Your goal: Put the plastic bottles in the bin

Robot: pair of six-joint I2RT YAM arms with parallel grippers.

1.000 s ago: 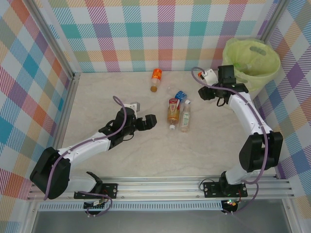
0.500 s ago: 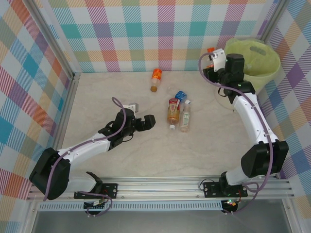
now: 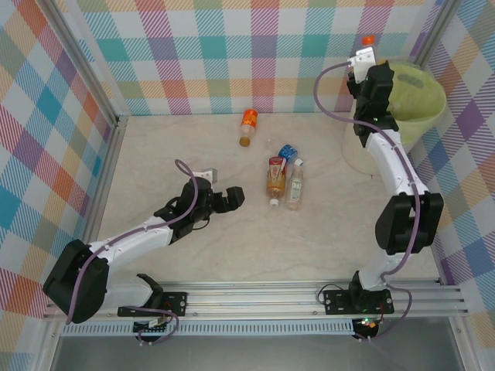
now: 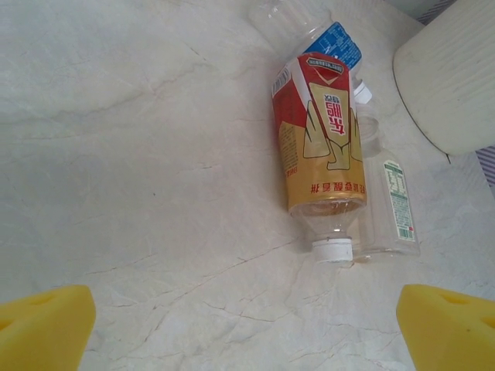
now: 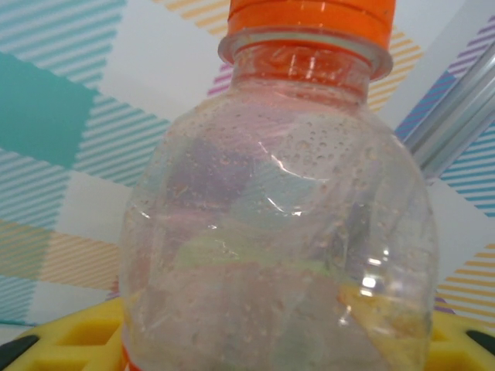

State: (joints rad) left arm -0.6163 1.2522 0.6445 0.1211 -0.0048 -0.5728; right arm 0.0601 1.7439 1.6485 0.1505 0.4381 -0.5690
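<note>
Plaid walls [image 3: 232, 54] in pastel checks are closing in a pale, marble-veined worktop [image 3: 155, 154]. The bin [image 3: 424, 93], whitish with a lime-green bag, is standing in the far right corner; its ribbed wall [image 4: 452, 85] is showing at the edge of the left wrist view.

The right gripper [image 3: 365, 58] is reaching up high at the bin's left rim. Its jaws are clamping a held bottle [image 5: 278, 232]: clear, beaded with droplets inside, orange cap up [image 3: 368, 40], with the yellow pads [image 5: 69, 336] pressing its lower body. Cannot tell whether it is hanging over the bin's opening or just beside it.

The left gripper [image 3: 232, 199] is hovering low over the mid worktop, jaws spread wide and gripping nothing. Its yellow pads [image 4: 42, 328] are sitting at the bottom corners of its wrist view.

Four bottles are lying on the worktop:
- The orange bottle [image 3: 248, 126] is lying alone near the back wall.
- The red bottle [image 3: 275, 178] [image 4: 321, 154], red-and-gold label, white cap pointing toward the arms.
- The blue bottle [image 3: 287, 153] [image 4: 325, 42] is lying angled at the red bottle's far end, touching it.
- The clear bottle [image 3: 295, 185] [image 4: 390, 205], pale label, is lying right alongside the red bottle on the bin side.

The cluster of three is lying just ahead of the left gripper, well apart from the bin.
</note>
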